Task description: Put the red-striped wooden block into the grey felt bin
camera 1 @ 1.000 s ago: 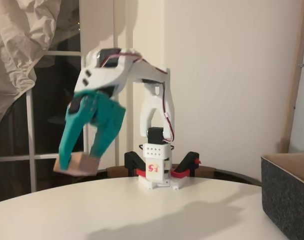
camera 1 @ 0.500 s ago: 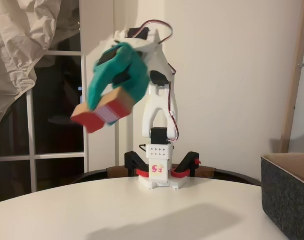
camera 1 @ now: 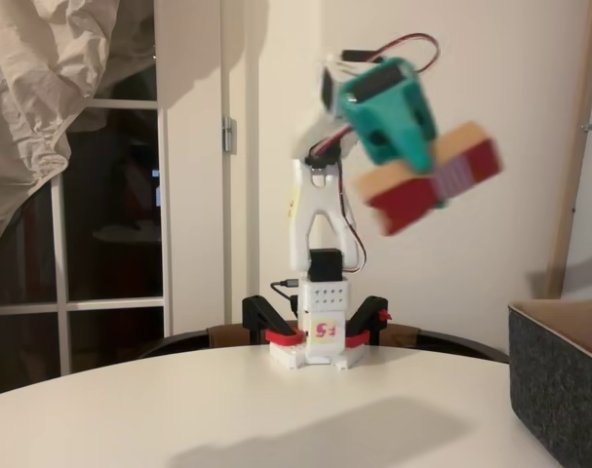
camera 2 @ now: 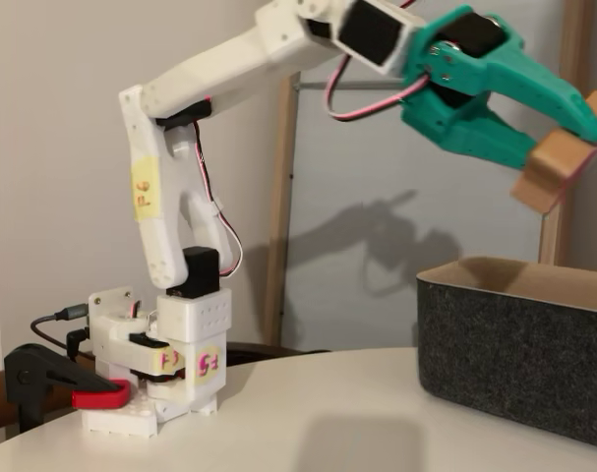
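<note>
My teal gripper [camera 1: 424, 161] is raised high above the table and is shut on the red-striped wooden block [camera 1: 430, 187], whose red side and striped face blur with motion. In the other fixed view the gripper [camera 2: 564, 147] holds the block [camera 2: 552, 173] by its tan wood sides, in the air above the grey felt bin [camera 2: 505, 359]. The bin's dark speckled wall [camera 1: 559, 385] stands at the right edge of the table, below and to the right of the block.
The white arm's base [camera 1: 318, 341] stands at the back of the round white table [camera 1: 276, 419], held by black and red clamps [camera 2: 52, 383]. A window with a draped cloth [camera 1: 42, 117] is behind on the left.
The arm has swung from the left side to the right and risen, carrying the block from low over the table to high up near the bin.
</note>
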